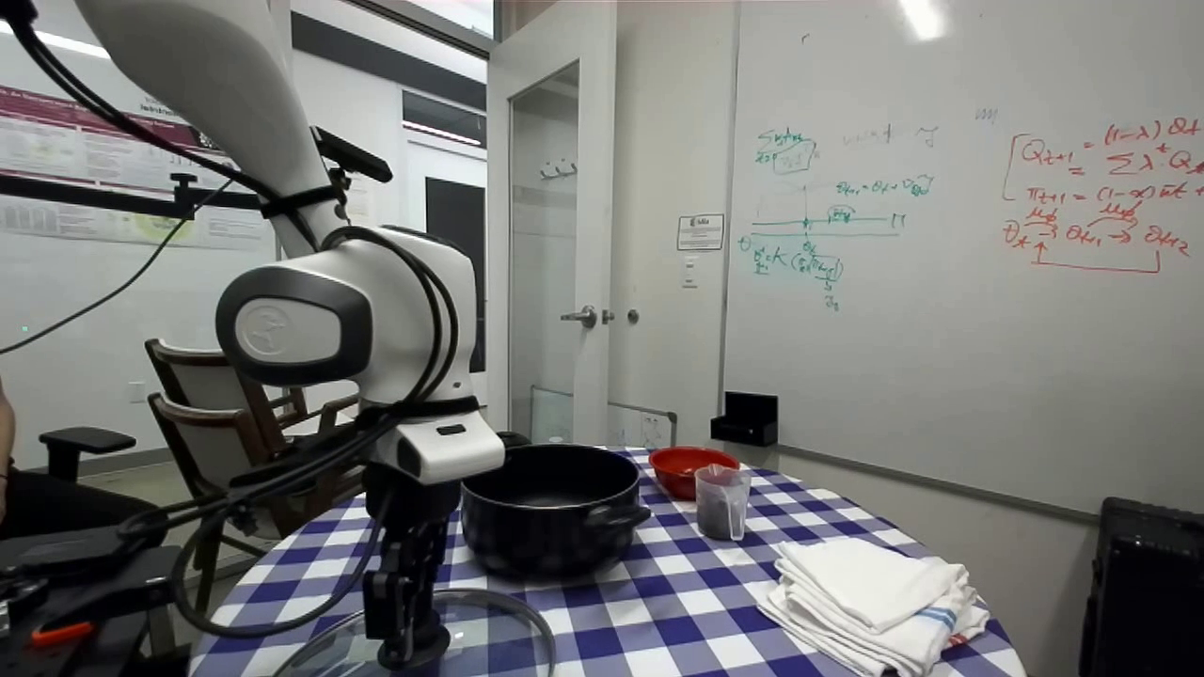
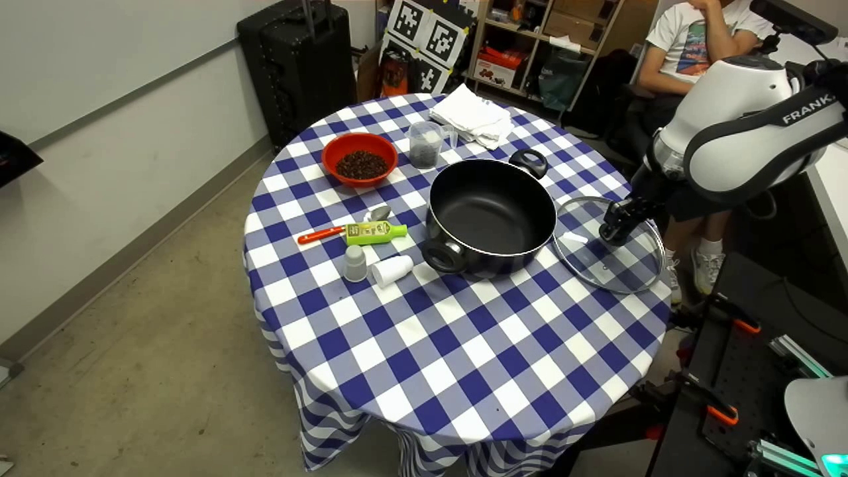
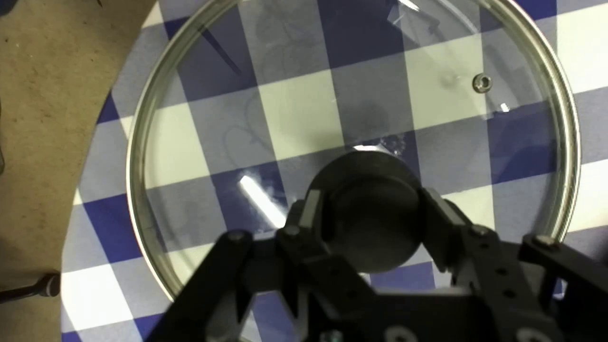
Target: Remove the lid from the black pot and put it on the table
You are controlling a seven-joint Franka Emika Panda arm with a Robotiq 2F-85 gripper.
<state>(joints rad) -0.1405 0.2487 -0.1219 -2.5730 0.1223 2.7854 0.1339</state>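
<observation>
The black pot (image 1: 546,536) stands uncovered on the table (image 2: 457,358) with its checked cloth; its bare inside (image 2: 490,215) shows. The lid (image 2: 583,265) is clear glass with a metal rim and a black knob (image 3: 375,228). It sits level beside the pot, at or very near the cloth by the table's edge; I cannot tell whether it touches. The glass also shows in an exterior view (image 1: 499,625). My gripper (image 3: 371,199) has its fingers against both sides of the knob, shut on it. In both exterior views the gripper (image 1: 409,630) (image 2: 615,228) points down over the lid.
A red bowl (image 2: 338,172) with dark bits, a clear measuring jug (image 2: 424,146) and folded white towels (image 2: 474,116) lie beyond the pot. A green bottle (image 2: 371,233), an orange-handled utensil (image 2: 321,235) and two small containers (image 2: 355,264) (image 2: 392,270) lie beside it.
</observation>
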